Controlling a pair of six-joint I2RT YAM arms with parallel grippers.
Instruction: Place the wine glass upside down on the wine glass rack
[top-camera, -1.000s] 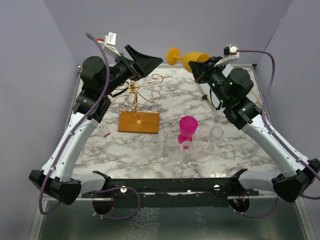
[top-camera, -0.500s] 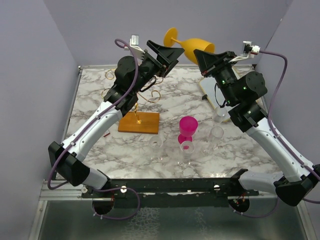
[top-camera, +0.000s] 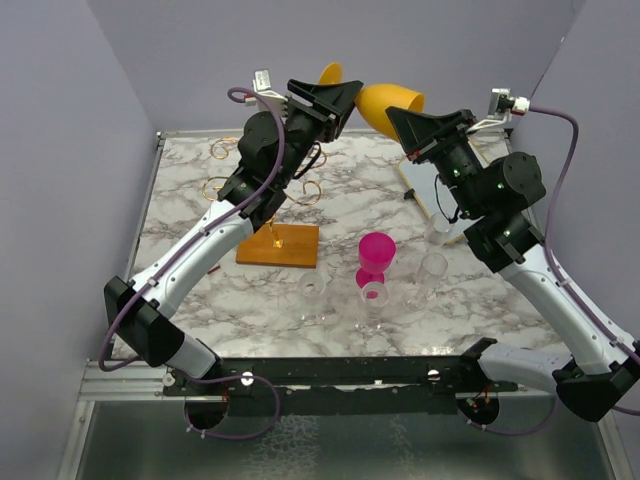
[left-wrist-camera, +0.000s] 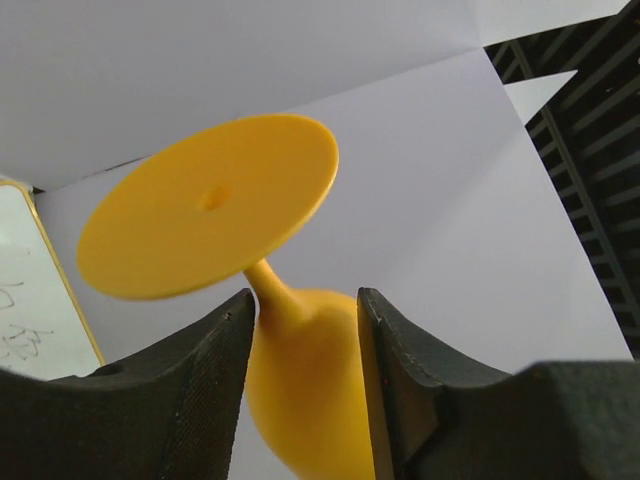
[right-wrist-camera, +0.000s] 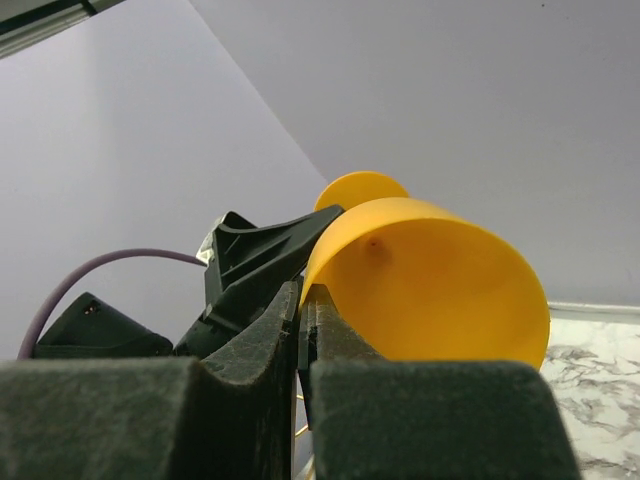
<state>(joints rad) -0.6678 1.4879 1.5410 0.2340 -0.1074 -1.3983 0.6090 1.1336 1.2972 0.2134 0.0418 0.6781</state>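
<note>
Wine glass (top-camera: 385, 103) hangs high in the air between your two grippers, lying roughly on its side, with its bowl toward the right one and its foot toward the left. In the last second your left gripper (left-wrist-camera: 303, 298) swung across from beside the wine glass rack (top-camera: 280, 245). It now stands spread around the stem, with the foot just beyond its fingertips. The right gripper (right-wrist-camera: 302, 290) stays pinched on the bowl's rim. That reads as a handover about to happen, so the left can invert the glass onto the rack well below it. From above, the left fingers hide the stem and most of the foot, and the rack's curls are partly covered too. I cannot tell whether either left finger touches the stem.
</note>
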